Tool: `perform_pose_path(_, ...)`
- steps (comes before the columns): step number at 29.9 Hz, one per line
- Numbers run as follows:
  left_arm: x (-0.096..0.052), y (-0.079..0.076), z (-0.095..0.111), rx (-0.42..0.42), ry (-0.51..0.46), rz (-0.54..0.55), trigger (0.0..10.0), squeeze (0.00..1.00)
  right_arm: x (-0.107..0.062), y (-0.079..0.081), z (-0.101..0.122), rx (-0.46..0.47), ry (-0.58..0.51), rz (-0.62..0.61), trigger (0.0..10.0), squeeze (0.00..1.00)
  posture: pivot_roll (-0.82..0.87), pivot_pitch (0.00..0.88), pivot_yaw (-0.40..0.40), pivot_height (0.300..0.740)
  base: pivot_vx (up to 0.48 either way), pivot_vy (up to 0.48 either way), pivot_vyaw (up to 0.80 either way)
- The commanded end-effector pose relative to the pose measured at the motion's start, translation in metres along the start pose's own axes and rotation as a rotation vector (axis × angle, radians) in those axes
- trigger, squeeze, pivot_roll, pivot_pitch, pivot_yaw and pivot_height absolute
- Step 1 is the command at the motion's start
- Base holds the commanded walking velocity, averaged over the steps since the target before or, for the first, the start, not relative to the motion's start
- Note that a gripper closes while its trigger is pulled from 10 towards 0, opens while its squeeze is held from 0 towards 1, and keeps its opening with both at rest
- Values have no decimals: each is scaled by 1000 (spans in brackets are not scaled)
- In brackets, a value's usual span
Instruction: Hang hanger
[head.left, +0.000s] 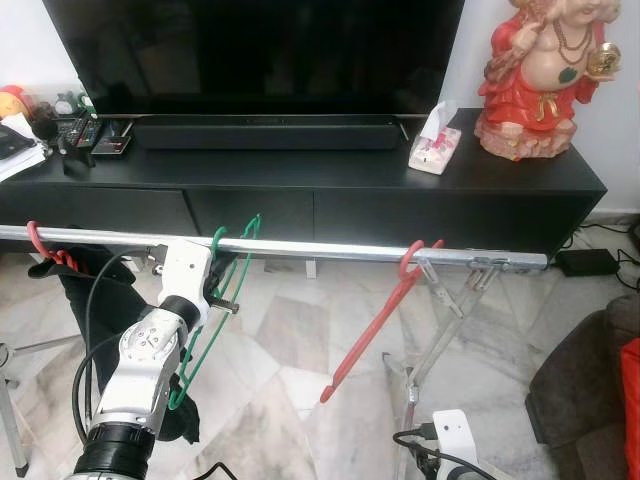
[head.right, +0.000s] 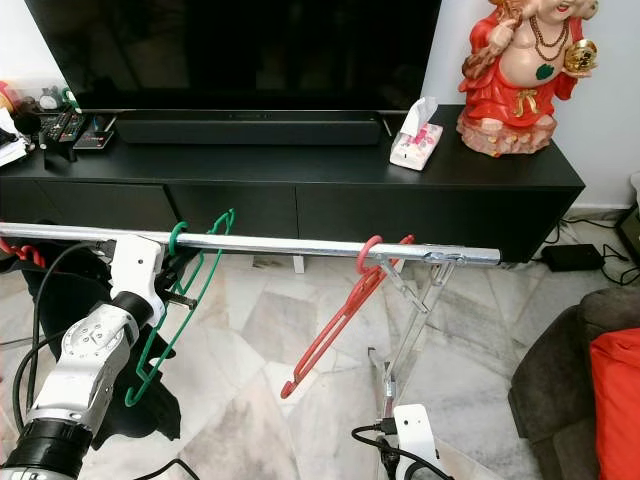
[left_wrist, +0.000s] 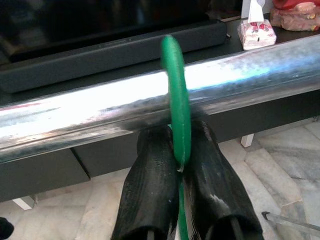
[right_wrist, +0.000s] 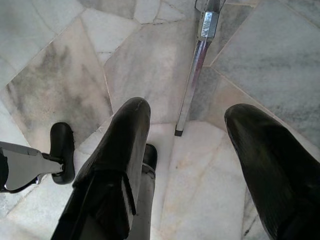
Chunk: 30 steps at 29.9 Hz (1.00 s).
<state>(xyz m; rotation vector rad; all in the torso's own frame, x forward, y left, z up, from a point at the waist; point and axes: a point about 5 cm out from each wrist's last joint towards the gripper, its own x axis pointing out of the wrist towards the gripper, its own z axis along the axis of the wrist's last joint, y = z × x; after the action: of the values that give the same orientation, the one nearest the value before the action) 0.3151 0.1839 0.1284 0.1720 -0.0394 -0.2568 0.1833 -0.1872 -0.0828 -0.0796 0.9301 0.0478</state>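
Observation:
A green hanger (head.left: 215, 310) has its hook (left_wrist: 176, 100) over the silver rail (head.left: 300, 248) of a drying rack. My left gripper (left_wrist: 180, 162) is shut on the hanger's neck just under the rail, at the rail's left part. A red hanger (head.left: 375, 330) hangs tilted from the rail further right. My right gripper (right_wrist: 187, 125) is open and points down at the marble floor, with nothing between its fingers; its wrist (head.left: 450, 440) sits low near the rack's leg.
Behind the rail stands a black TV cabinet (head.left: 300, 180) with a TV, a tissue pack (head.left: 435, 140) and a red figurine (head.left: 540, 80). Dark cloth (head.left: 100, 290) and a red hook (head.left: 40, 245) hang at the rail's left end. The rack's leg (right_wrist: 195, 65) stands on the floor. A sofa edge (head.left: 590, 390) is at right.

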Motion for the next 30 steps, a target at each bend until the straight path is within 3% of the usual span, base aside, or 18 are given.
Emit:
perform_pose_path(1, -3, -3, -8, 2, 37, -2, 10000, 651, 0, 0, -2, 10, 5, -2, 10000, 0, -49, 62, 13, 740, 0, 0, 0)
perform_pose_path(7, -7, -3, -7, -11, 25, 6, 10000, 694, 0, 0, -2, 8, 5, -1, 10000, 0, -47, 65, 12, 740, 0, 0, 0)
perform_pose_path(8, -7, -1, -7, -12, 25, 10, 10000, 784, 0, 0, -2, 6, 6, 0, 10000, 0, -44, 65, 11, 740, 0, 0, 0)
perform_pose_path(11, -9, 0, -6, -15, 23, 11, 10000, 827, 0, 0, -2, 6, 6, 0, 10000, 0, -46, 66, 12, 740, 0, 0, 0)
perform_pose_path(12, -10, 0, -5, -15, 21, 11, 10000, 1000, 0, 0, -2, 6, 6, 1, 10000, 0, -45, 66, 13, 740, 0, 0, 0)
perform_pose_path(19, -14, -1, 1, -30, -2, -6, 10000, 1000, 0, 0, -2, 7, 5, 0, 10000, 0, -45, 66, 13, 740, 0, 0, 0)
perform_pose_path(22, -21, -3, 10, -59, -29, -47, 10000, 1000, 0, 0, -2, 5, 6, 2, 10000, 0, -39, 68, 12, 740, 0, 0, 0)
perform_pose_path(30, -36, -1, 16, -36, -16, -115, 10000, 1000, 0, 0, -2, 4, 6, 2, 10000, 0, -33, 68, 12, 740, 0, 0, 0)
